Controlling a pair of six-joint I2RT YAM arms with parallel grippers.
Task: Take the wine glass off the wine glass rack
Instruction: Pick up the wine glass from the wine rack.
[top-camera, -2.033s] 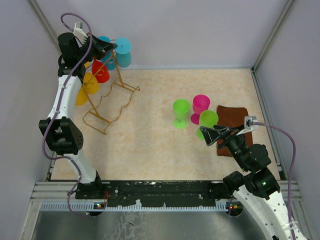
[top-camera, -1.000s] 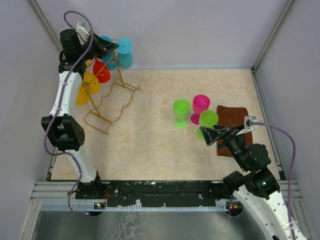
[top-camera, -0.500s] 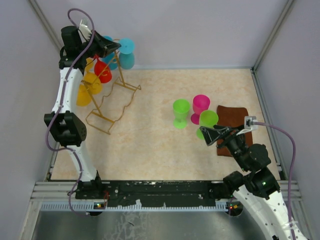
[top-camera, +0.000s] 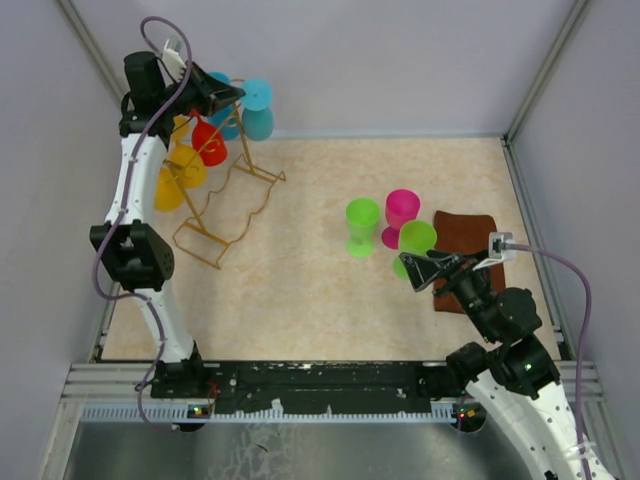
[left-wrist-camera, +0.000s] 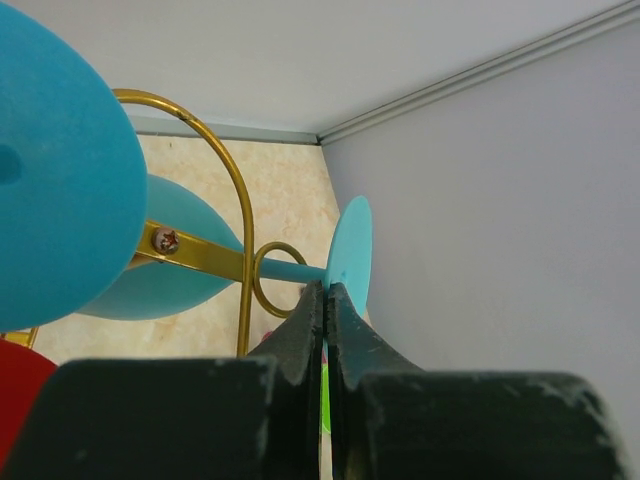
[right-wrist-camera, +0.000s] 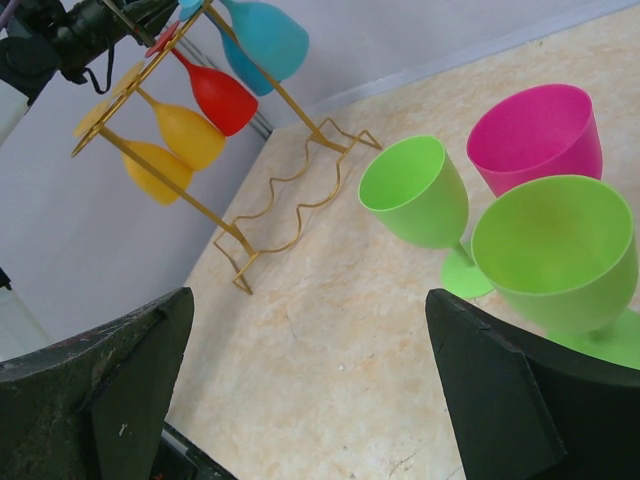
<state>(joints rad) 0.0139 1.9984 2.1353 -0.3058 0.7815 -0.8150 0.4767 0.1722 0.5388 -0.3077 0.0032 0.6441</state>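
A teal wine glass (top-camera: 255, 95) hangs at the top of the golden wire wine glass rack (top-camera: 196, 249) at the far left. My left gripper (left-wrist-camera: 326, 288) is shut on the thin edge of that glass's round foot (left-wrist-camera: 350, 250). The stem runs through a golden loop (left-wrist-camera: 275, 277) of the rack (left-wrist-camera: 200, 255). A second teal glass (left-wrist-camera: 60, 170), a red one (top-camera: 208, 143) and two yellow ones (top-camera: 180, 165) also hang there. My right gripper (right-wrist-camera: 310, 390) stands open close to a green glass, holding nothing.
Two green glasses (right-wrist-camera: 415, 190) (right-wrist-camera: 555, 250) and a pink one (right-wrist-camera: 535, 125) stand upright right of centre, just ahead of my right gripper (top-camera: 425, 268). A brown cloth (top-camera: 468, 235) lies beside them. Walls close in the left, back and right sides.
My left gripper has shifted slightly right with the teal glass's foot in it, and the rack top and base have followed a little. The right arm has not moved.
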